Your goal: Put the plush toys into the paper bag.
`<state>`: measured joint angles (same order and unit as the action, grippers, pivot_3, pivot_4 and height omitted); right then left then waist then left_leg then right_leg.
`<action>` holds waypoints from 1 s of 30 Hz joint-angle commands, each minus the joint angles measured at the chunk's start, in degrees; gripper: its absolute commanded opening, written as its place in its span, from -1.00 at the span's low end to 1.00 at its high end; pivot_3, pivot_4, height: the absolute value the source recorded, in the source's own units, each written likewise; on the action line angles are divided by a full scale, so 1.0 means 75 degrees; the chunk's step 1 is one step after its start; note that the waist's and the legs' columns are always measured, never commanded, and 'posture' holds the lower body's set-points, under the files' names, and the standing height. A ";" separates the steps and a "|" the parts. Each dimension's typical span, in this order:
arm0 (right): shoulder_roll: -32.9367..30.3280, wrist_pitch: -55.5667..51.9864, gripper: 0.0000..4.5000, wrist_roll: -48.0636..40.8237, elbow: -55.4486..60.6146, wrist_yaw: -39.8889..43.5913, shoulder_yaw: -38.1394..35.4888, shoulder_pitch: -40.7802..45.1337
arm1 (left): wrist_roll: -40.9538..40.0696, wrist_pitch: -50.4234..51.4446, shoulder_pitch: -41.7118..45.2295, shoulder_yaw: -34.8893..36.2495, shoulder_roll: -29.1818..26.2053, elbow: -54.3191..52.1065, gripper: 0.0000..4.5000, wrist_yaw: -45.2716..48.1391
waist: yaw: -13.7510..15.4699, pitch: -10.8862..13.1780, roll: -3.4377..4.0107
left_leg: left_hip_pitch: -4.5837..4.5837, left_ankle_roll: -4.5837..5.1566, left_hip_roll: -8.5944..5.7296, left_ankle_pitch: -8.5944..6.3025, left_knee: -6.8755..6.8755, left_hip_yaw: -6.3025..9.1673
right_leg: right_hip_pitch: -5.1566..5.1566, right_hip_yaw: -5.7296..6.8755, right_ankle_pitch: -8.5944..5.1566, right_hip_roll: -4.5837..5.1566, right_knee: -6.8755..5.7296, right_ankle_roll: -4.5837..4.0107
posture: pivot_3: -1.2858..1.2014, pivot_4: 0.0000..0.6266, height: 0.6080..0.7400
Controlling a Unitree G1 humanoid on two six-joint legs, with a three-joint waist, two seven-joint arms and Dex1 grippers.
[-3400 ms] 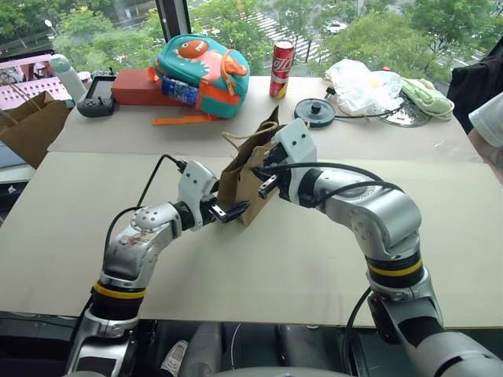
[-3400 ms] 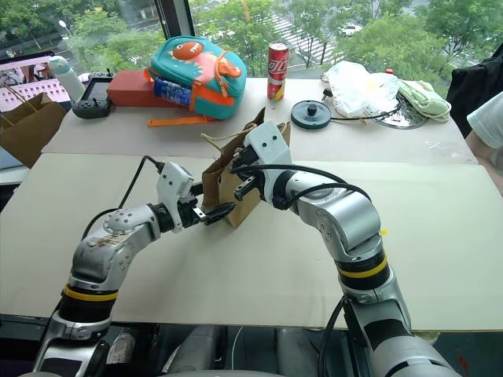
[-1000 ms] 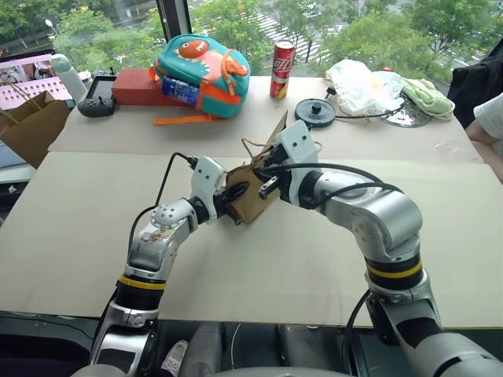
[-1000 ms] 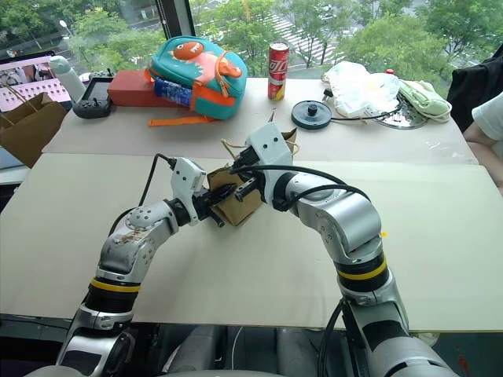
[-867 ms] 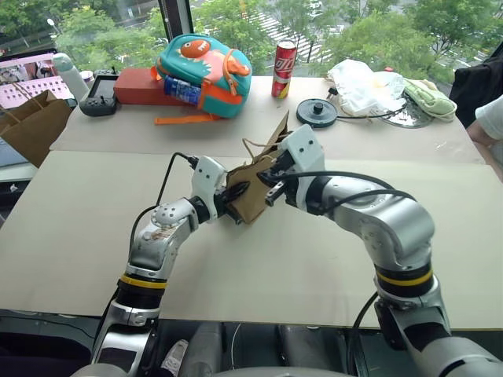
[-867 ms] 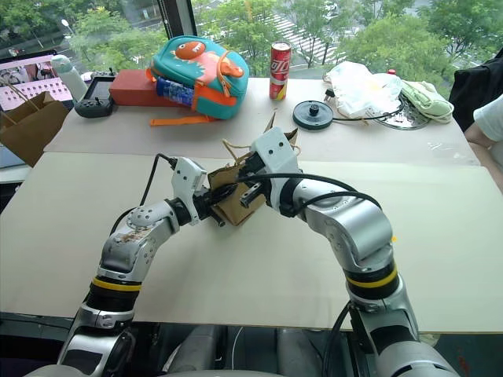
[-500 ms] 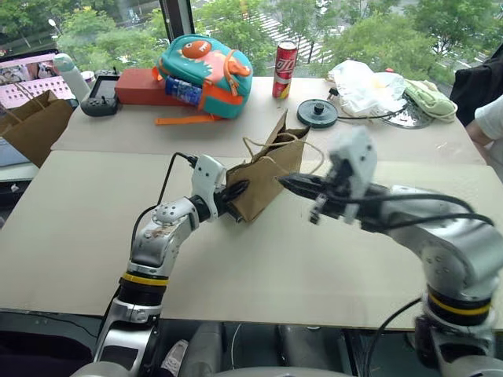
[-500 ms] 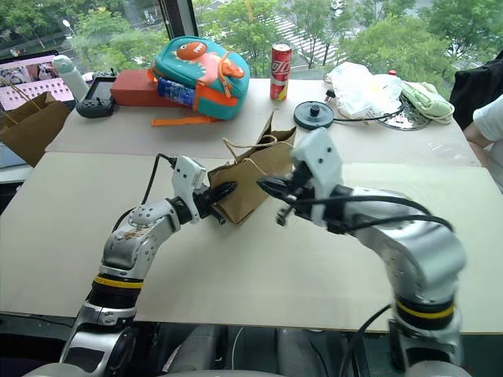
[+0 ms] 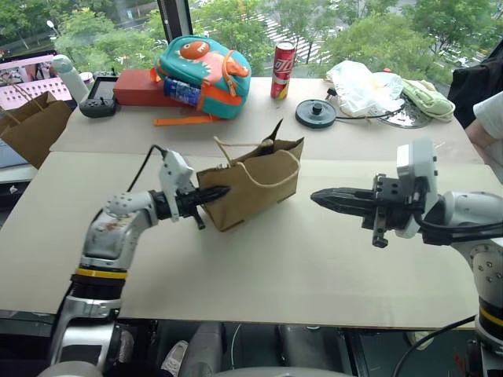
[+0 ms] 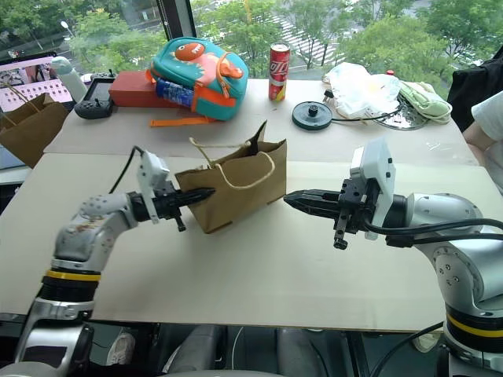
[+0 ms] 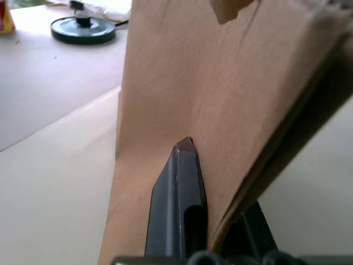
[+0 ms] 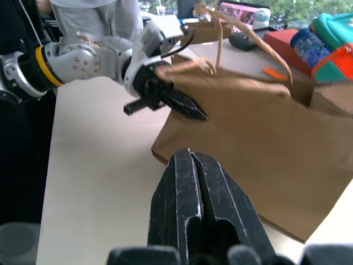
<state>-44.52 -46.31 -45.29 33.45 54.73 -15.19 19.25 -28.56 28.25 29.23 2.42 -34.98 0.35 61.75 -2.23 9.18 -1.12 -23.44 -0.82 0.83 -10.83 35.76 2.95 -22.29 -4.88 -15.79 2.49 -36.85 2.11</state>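
Observation:
The paper bag [image 9: 255, 184], plain brown kraft with thin beige cord handles [image 9: 236, 153], stands upright near the middle of the table with its mouth open at the top. My left gripper [image 9: 224, 191] points level at the bag's left end and is shut on the paper of that side wall; in the left wrist view one finger [image 11: 176, 204] lies flat against the brown paper. My right gripper [image 9: 316, 196] hangs level to the right of the bag, apart from it, shut with nothing in it. The plush toys are out of view.
At the back stand a teal and orange backpack [image 9: 203, 64], a red box [image 9: 137, 86], a red can [image 9: 282, 69], a black disc [image 9: 316, 112] and a white plastic bag [image 9: 363, 82]. A darker brown bag [image 9: 31, 126] stands far left. A person's sleeve [image 9: 489, 118] shows far right.
My right gripper has drawn back from the bag to the right and now hangs apart from it. The bag has gone from tilted to upright, and my left gripper has shifted left with it.

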 commanded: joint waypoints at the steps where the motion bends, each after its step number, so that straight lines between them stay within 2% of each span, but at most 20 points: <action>1: -0.0204 0.0183 -1.00 -0.0481 0.0036 -0.0040 -0.0600 0.0085 | -0.0642 0.0322 0.0140 0.0101 -0.0457 -0.0458 -0.99 0.0958 | 0.0006 0.0000 0.0001 | 0.0001 0.0000 -0.0001 -0.0001 -0.0001 -0.0002 | 0.0002 0.0000 0.0000 0.0003 0.0004 0.0000 | 0.03 -0.52 0.98; 6: -0.0252 0.0013 -1.00 -0.1265 -0.0036 -0.0262 -0.1085 0.0187 | -0.0510 -0.0074 0.0121 -0.0595 -0.0878 -0.0435 -0.99 0.2504 | 0.0003 0.0001 0.0001 | 0.0004 0.0001 0.0000 -0.0001 -0.0002 -0.0003 | 0.0004 0.0000 0.0002 0.0003 0.0005 -0.0004 | 0.03 -0.52 0.98; 12: -0.0559 -0.0058 -1.00 -0.1847 0.0089 -0.0446 -0.1309 -0.0056 | -0.0065 -0.0816 0.0630 -0.1222 -0.0861 0.0299 -0.99 0.3609 | 0.0005 0.0001 0.0001 | 0.0004 0.0001 0.0001 -0.0001 0.0002 -0.0005 | 0.0004 0.0000 0.0001 0.0000 0.0003 -0.0003 | 0.03 -0.52 0.98; 19: -0.0888 0.0023 -1.00 -0.2079 0.0315 -0.0636 -0.1377 -0.0453 | 0.0485 -0.1785 0.1055 -0.1504 -0.0622 0.1381 -0.99 0.4047 | -0.0011 0.0001 0.0002 | 0.0002 0.0002 0.0001 -0.0001 0.0001 -0.0007 | 0.0002 -0.0003 -0.0001 0.0000 0.0003 0.0000 | 0.03 -0.52 0.98; 30: -0.1327 0.0279 -1.00 -0.1517 0.0309 -0.0418 -0.1033 -0.0868 | 0.1140 -0.2995 0.0736 -0.1682 -0.0432 0.1968 -0.99 0.4045 | -0.0002 0.0001 0.0001 | 0.0002 0.0002 0.0002 -0.0001 0.0006 -0.0006 | 0.0003 -0.0003 -0.0003 0.0000 -0.0002 0.0003 | 0.03 -0.52 0.98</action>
<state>-53.61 -46.04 -56.97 34.87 51.04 -22.62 12.46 -21.39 8.52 35.09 -10.14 -38.13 14.76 91.82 -2.24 9.19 -1.11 -23.42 -0.80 0.84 -10.84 35.81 2.90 -22.27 -4.90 -15.81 2.48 -36.86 2.13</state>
